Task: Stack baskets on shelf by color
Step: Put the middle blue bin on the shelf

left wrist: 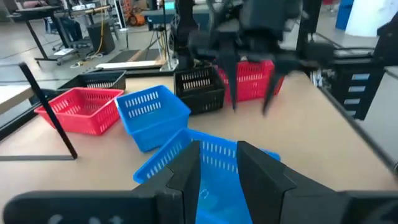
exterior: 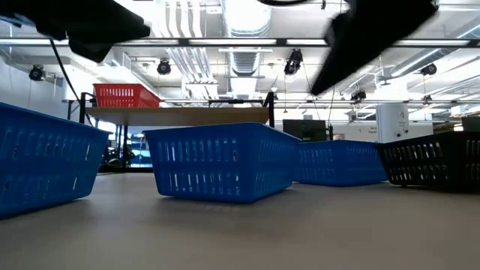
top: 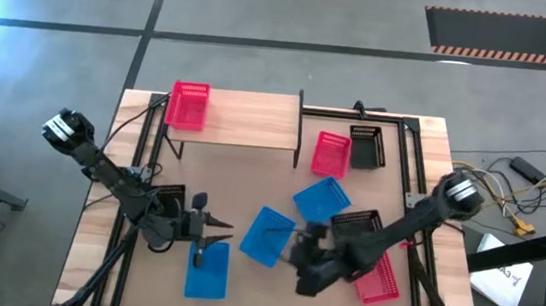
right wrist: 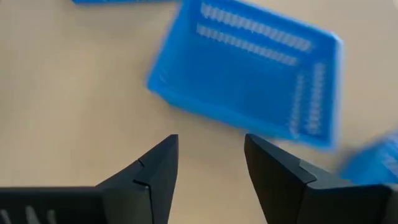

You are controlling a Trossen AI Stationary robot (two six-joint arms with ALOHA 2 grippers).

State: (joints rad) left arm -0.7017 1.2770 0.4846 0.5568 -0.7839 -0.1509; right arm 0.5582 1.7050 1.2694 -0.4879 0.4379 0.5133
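Bright overhead lighting, even on bench (top: 241, 281). Glare patch top-left of high view on floor. Low view: arms silhouetted vs ceiling lights. Both wrist views motion-blurred, esp. blue basket (right wrist: 249, 74); right hand (right wrist: 208, 168) fingers sharp.

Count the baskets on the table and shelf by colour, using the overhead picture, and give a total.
Red baskets: 3
Blue baskets: 3
Black baskets: 3, two partly hidden under the arms
Total: 9
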